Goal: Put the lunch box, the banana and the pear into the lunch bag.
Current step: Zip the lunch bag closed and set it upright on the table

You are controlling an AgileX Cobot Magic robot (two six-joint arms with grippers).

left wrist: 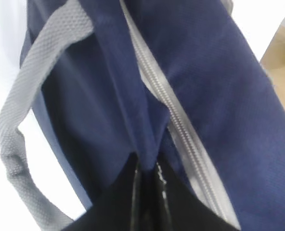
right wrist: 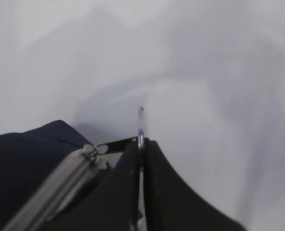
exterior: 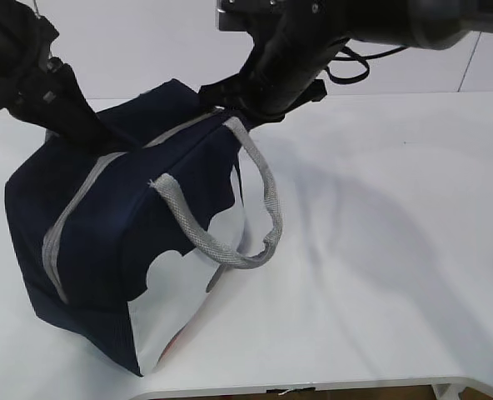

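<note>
Lunch bag (exterior: 88, 250): one boxy navy-blue fabric bag, standing tilted on the white desk (exterior: 396, 250) at the left of the exterior view. A grey zipper (left wrist: 176, 120) runs along its top from end to end and looks shut over the stretch that shows. Its near end panel is white below a wavy navy edge, with a trace of orange low down that is too small to make out. Two grey woven handles show: one (exterior: 238, 225) loops down over the near side in the exterior view, and the other (left wrist: 22, 115) curves along the bag's far side in the left wrist view.

Two arms are on the bag, the right at one end of the zipper and the left about midway along it. The left pincer (left wrist: 147, 183) is pressed together on a fold of navy fabric just beside the zipper, the cloth rising in a ridge from between its tips. The right pincer (right wrist: 141, 159) is clamped on the thin metal ring pull (right wrist: 140, 130), which stands edge-on between its tips; the slider (right wrist: 95, 151) sits at the end of the zipper beside the bag's corner.

The bag's inside is hidden, so what it holds cannot be told.
</note>
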